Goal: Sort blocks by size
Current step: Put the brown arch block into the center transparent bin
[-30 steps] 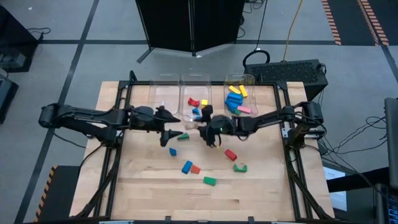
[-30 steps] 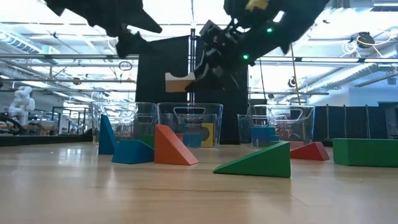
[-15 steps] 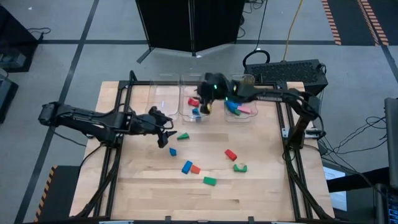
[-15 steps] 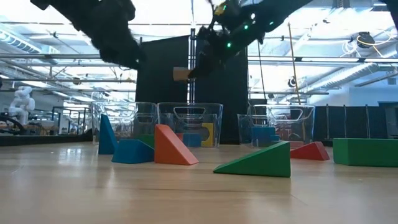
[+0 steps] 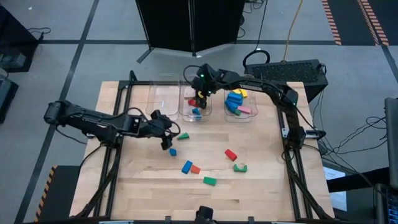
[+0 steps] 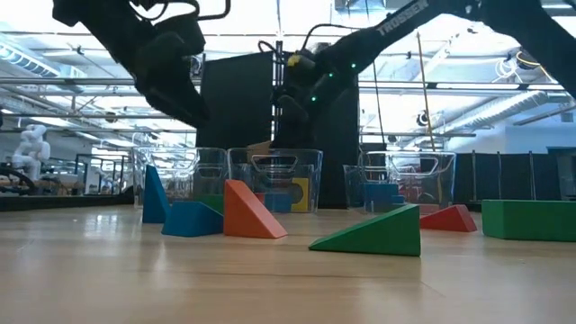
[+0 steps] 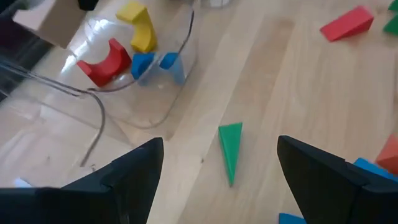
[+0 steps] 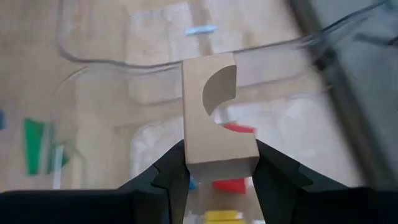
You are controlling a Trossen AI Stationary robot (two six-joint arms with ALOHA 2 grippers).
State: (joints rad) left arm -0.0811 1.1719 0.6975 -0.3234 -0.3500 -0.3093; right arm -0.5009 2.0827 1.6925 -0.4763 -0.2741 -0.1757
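Observation:
My right gripper (image 5: 200, 94) hovers over the middle clear bin (image 5: 186, 112) at the far edge, shut on a tan wooden block (image 8: 214, 118) with a quarter-round cut-out. That bin holds a red arch (image 7: 102, 62), a yellow arch (image 7: 140, 31) and blue blocks (image 7: 152, 62). My left gripper (image 5: 169, 140) is open, tipped down just above and left of a green wedge (image 7: 229, 152) that lies flat on the table; its fingers stand wide to either side without touching it. More blocks lie loose near mid-table. My right gripper pinches the tan block between its two fingers (image 8: 176, 167), on two opposite flat sides at the end nearest the gripper (image 8: 217, 163). The fingers slant down from the table's right. The block sticks out past the fingertips, lifted clear above the middle bin.
An empty-looking clear bin (image 5: 163, 98) stands left of the middle one; the right bin (image 5: 247, 117) holds blue, yellow and pink blocks. On the table lie a red block (image 5: 231, 154), blue (image 5: 186, 167), orange (image 5: 195, 168) and green (image 5: 209, 181) blocks, and a green arch (image 5: 240, 167).
My right gripper has carried the tan block from mid-table toward the far edge and now holds it over the middle bin; its wrist has rolled on the way. My left gripper has sunk a little and tipped down toward the green wedge, still open.

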